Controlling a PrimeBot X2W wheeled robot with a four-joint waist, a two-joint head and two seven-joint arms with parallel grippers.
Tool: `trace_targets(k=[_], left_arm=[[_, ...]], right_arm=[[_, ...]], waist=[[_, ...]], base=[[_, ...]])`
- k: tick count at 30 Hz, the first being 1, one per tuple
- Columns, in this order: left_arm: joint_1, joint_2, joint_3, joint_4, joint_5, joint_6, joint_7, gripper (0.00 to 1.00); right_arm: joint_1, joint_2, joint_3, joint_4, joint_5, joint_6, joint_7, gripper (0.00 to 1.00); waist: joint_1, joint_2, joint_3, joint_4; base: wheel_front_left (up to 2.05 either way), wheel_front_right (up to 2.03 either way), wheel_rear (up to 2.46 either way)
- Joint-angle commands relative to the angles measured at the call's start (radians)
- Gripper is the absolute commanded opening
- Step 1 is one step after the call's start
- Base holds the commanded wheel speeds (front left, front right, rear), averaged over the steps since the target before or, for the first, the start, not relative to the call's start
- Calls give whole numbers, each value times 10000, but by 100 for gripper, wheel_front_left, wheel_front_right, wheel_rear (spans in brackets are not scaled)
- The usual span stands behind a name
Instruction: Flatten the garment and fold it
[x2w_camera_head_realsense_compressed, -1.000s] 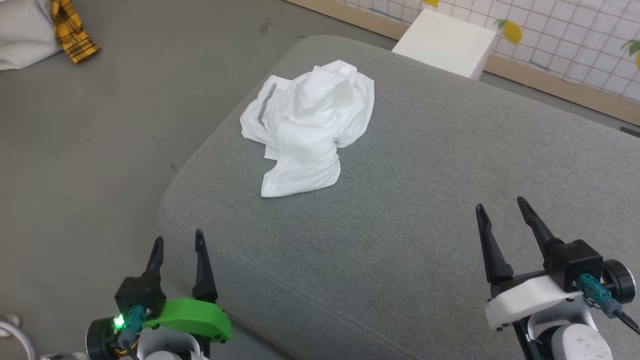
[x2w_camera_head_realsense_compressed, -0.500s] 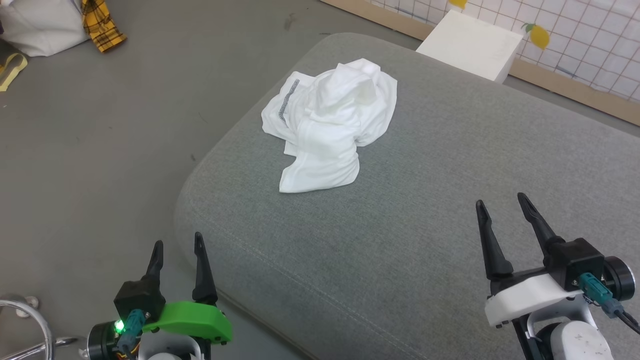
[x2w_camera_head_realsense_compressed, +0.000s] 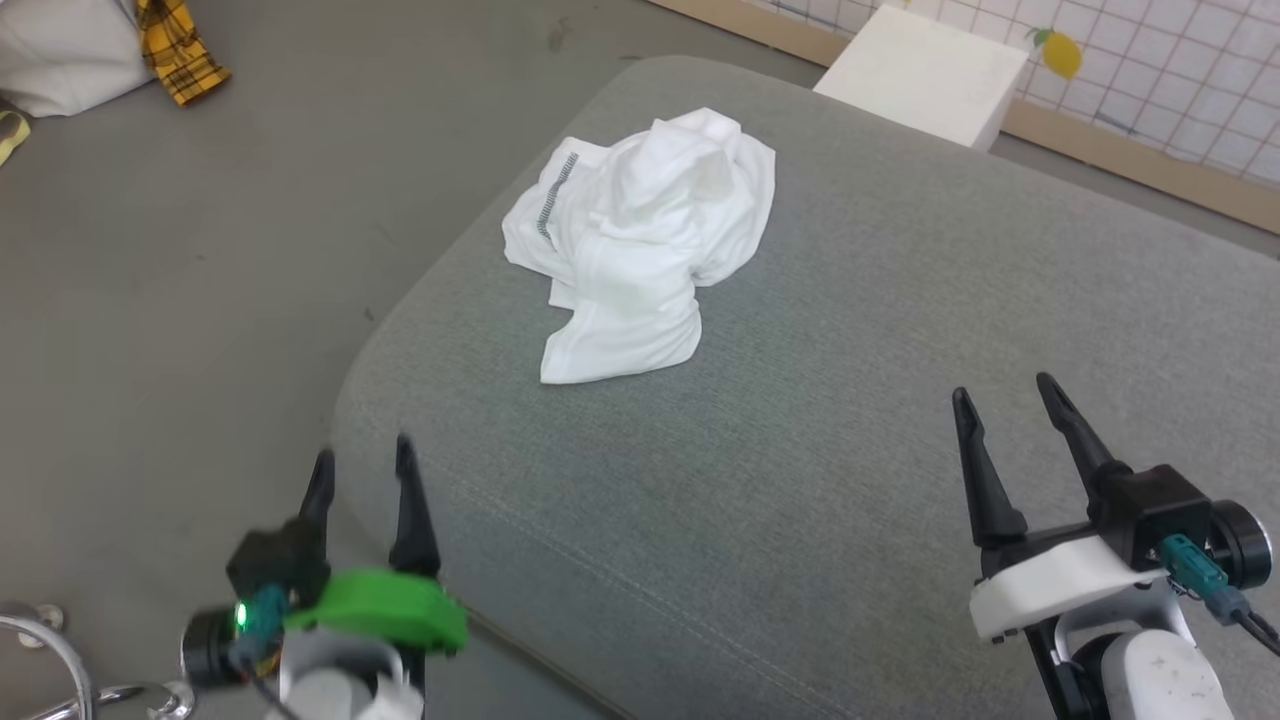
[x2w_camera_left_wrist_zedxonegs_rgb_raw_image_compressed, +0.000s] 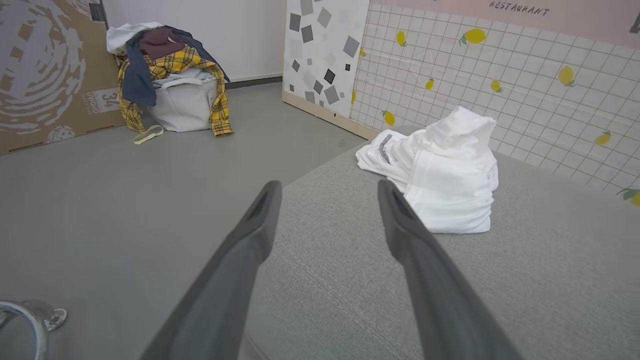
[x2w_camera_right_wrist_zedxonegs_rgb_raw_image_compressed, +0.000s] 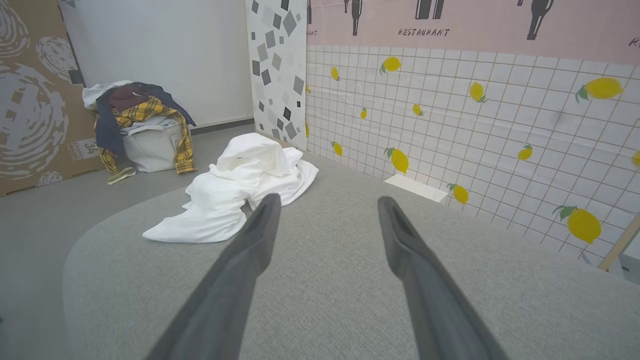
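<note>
The garment (x2w_camera_head_realsense_compressed: 635, 245), a white T-shirt with a strip of dark zigzag stitching, lies crumpled in a heap near the far left corner of the grey cushion (x2w_camera_head_realsense_compressed: 850, 480). It also appears as the garment (x2w_camera_left_wrist_zedxonegs_rgb_raw_image_compressed: 440, 175) ahead and right of my left fingers, and as the garment (x2w_camera_right_wrist_zedxonegs_rgb_raw_image_compressed: 235, 192) ahead and left of my right fingers. My left gripper (x2w_camera_head_realsense_compressed: 362, 458) hovers open at the cushion's near left edge, well short of the heap. At the lower right, my right gripper (x2w_camera_head_realsense_compressed: 1005, 392) stands open above the cushion with nothing between its fingers.
A white rigid box (x2w_camera_head_realsense_compressed: 920, 75) stands on the floor behind the cushion, against a tiled wall with lemon prints. A bag heaped with clothes (x2w_camera_left_wrist_zedxonegs_rgb_raw_image_compressed: 170, 85), one yellow plaid, sits on the grey floor at far left. A chrome tube (x2w_camera_head_realsense_compressed: 50, 640) curves by my left arm.
My left gripper is blurred with motion. The head camera has shifted, sliding the whole picture sideways. The garment and right gripper keep their places on the cushion.
</note>
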Motion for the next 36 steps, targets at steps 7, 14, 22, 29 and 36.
trace_targets(k=[7, 14, 22, 29, 36], left_arm=[[-2791, 549, -121, 362, -666, -956, 1407, 100], [-5588, 1174, 174, 1035, -1627, -1599, 3338, 100], [-7583, 2162, 528, 1578, -2369, -1769, 5604, 100], [-8272, 2954, 943, 1852, -2938, -1473, 7633, 100], [-7872, 3466, 1210, 2188, -3107, -337, 9868, 100]], right_arm=[[-511, 1, -17, -199, -132, -17, 40, 100], [-1181, 1, 28, -613, -382, -17, 147, 100], [-1961, 1, 43, -921, -490, -17, 78, 100], [-2533, 1, 113, -860, -368, -17, -200, 100], [-2932, 1, 214, -634, -176, -17, -505, 100]], waist=[[-1, 0, 768, -679], [-1, 0, 2198, -1725], [-1, 0, 4020, -3009], [-1, 0, 5277, -4014], [-1, 0, 5896, -4561]], base=[[0, 0, 0], [0, 0, 0], [0, 0, 0], [0, 0, 0], [0, 0, 0]])
